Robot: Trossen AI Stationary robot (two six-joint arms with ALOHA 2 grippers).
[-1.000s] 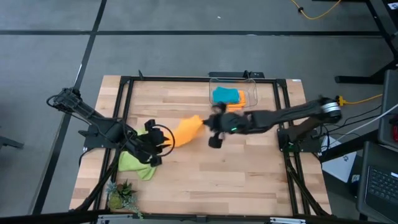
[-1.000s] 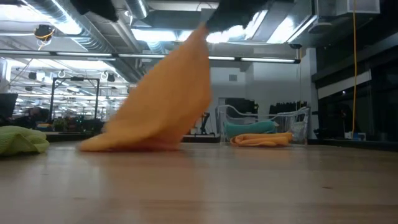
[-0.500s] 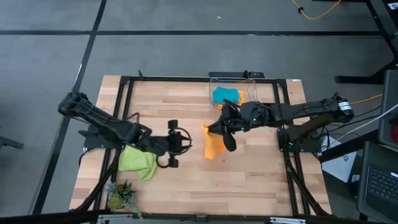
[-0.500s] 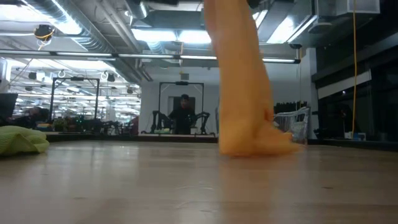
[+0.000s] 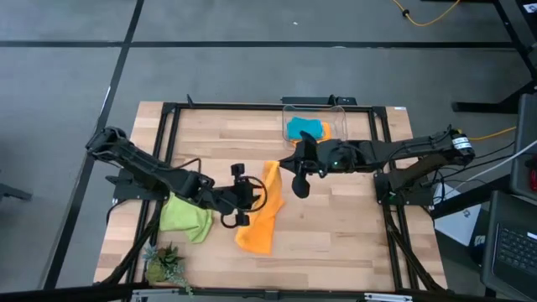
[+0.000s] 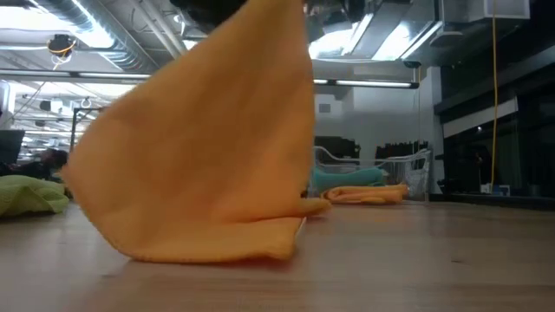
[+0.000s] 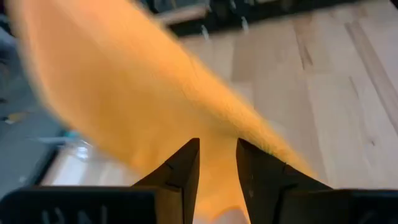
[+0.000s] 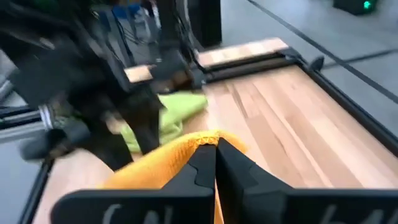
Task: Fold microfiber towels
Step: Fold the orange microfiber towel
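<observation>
My left gripper (image 5: pixel 252 197) is stretched toward the middle of the table, its fingers (image 7: pixel 186 163) slightly apart, holding nothing. My right gripper (image 5: pixel 289 164) reaches in from the far right, raised above the table, jaws pressed shut on the orange towel.

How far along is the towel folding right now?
Done: a blue towel and an orange one sit in the clear bin. In hand: right gripper holds the orange towel. Left: the green towel.
</observation>
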